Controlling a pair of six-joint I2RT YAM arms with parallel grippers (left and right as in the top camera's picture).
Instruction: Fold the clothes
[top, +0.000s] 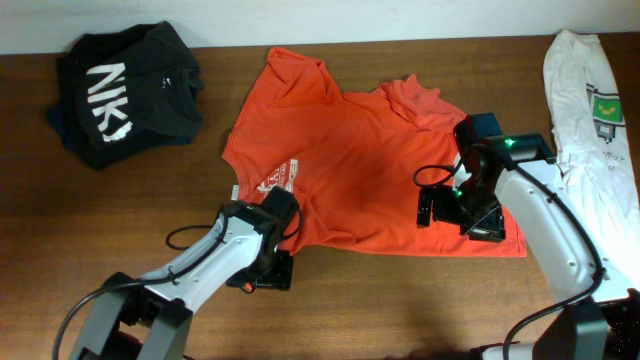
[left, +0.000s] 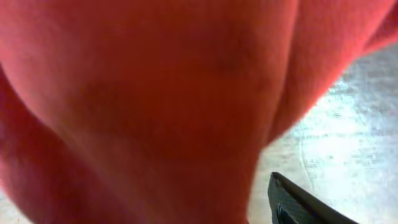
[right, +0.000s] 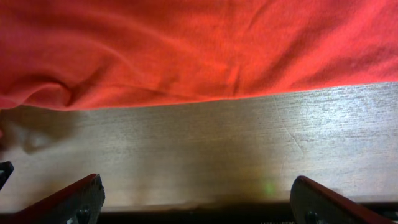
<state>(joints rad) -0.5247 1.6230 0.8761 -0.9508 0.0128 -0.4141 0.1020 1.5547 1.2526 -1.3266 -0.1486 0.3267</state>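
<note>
- Jaws of the left gripper (top: 272, 262) cannot be judged from overhead: its dark body sits over the hem at 7 o'clock of the large orange-red short-sleeved cotton T-shirt (top: 350, 170) and hides them.
- Overhead, the T-shirt lies spread and rumpled on the middle of the brown wooden table (top: 400, 300), its collar towards 12 o'clock and its small white chest lettering towards 8 o'clock.
- Overhead, the right gripper (top: 480, 225) hangs over the shirt's corner at 4 o'clock.
- Overhead, a crumpled black T-shirt with big white letters (top: 120, 95) lies at 10 o'clock, apart from the orange one. A folded white garment with a green patch (top: 585, 100) lies at 2 o'clock along the table's edge.
- Left wrist: orange-red cloth (left: 155, 93) fills nearly the whole view, close and blurred. One dark finger (left: 301, 204) shows at 5 o'clock, with pale table (left: 348, 137) at 3 o'clock. Whether cloth is pinched, I cannot tell.
- Right wrist: the right gripper (right: 199, 199) stands wide, its two fingers at 7 and 5 o'clock with only bare wood (right: 199, 143) between them. The shirt's hem (right: 199, 43) runs across at 12 o'clock, apart from the fingers.
</note>
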